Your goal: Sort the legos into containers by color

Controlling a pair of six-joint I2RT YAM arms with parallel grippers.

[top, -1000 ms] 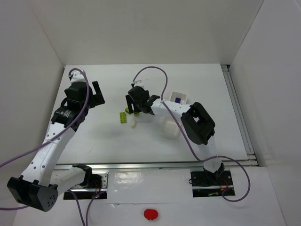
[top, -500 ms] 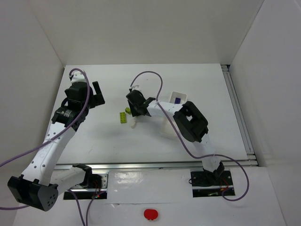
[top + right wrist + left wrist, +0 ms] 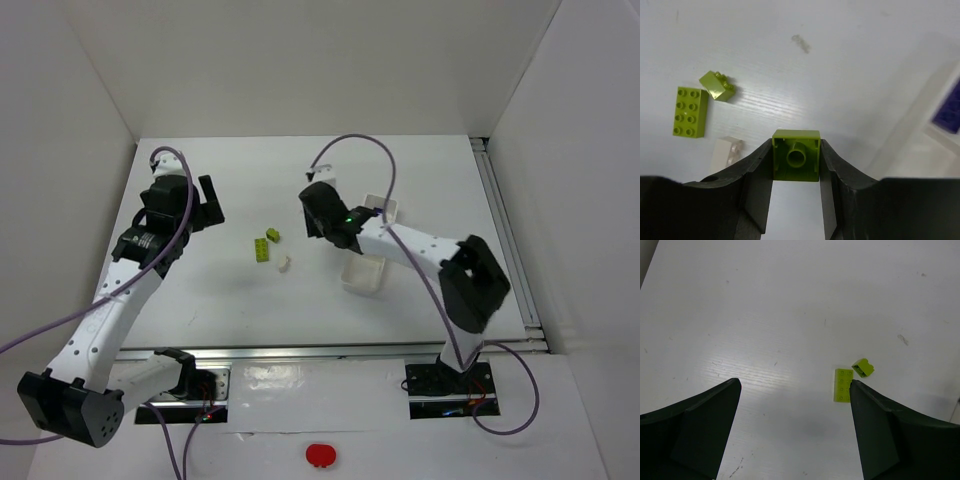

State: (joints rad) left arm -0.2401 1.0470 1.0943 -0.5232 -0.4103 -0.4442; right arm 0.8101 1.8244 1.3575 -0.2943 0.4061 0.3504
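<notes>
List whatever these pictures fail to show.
- Held green brick: in the top view, hidden under the right hand.
- Tray: top view, right arm covers its middle; right wrist view, frame edge cuts it off.
- Purple brick: cut by the right wrist view's edge.
- Cream brick: in the left wrist view, hidden behind the gripper's right finger.

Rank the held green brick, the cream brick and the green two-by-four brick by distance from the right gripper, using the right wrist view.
1. The held green brick, clamped between the fingers of the right gripper.
2. The cream brick, just left on the table.
3. The green two-by-four brick, farther left.
</notes>
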